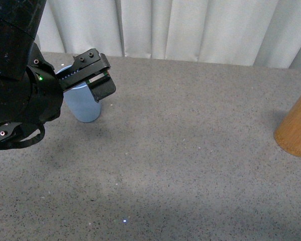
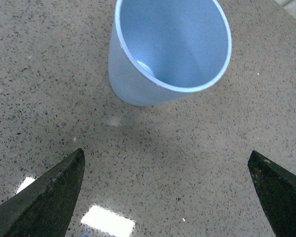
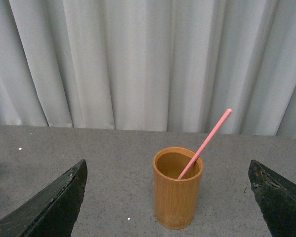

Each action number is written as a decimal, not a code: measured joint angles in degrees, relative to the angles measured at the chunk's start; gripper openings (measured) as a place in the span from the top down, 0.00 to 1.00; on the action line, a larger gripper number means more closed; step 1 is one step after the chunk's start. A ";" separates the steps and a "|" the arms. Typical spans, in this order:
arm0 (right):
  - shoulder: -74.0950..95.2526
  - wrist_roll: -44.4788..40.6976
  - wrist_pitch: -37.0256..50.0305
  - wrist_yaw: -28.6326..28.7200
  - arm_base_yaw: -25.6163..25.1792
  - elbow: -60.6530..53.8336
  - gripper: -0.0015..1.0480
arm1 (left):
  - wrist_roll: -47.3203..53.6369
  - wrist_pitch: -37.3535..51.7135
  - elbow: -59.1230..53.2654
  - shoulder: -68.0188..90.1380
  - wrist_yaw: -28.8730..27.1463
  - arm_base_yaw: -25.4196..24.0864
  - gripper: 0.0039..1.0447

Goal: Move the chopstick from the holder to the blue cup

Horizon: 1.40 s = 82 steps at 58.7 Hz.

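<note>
Left gripper [image 1: 99, 75]: released, fingers spread wide, nothing grasped; positioned just beside the blue cup, clear of it in the left wrist view
Right gripper [image 3: 167, 163]: released, fingers spread wide, nothing grasped; faces the holder, well apart from it
Blue cup [image 2: 172, 44]: upright on the bench [image 1: 190, 150], left side, near the rear edge
Holder [image 3: 177, 197]: upright on the bench, right side, in front of the curtain [image 3: 138, 59]; partly cut off in the front view
Chopstick [image 3: 204, 144]: lower end inside the holder, leaning on its rim, upper part projecting above it at a tilt
</note>
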<state>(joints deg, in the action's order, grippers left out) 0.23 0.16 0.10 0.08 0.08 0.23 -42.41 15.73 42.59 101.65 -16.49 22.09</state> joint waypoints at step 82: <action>0.00 0.00 0.00 0.00 0.00 0.00 0.09 | -5.27 -1.77 6.23 5.49 -1.36 -5.57 0.06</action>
<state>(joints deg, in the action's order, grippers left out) 0.23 0.16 0.10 0.08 0.08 0.23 -47.68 13.96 48.82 107.13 -17.85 16.51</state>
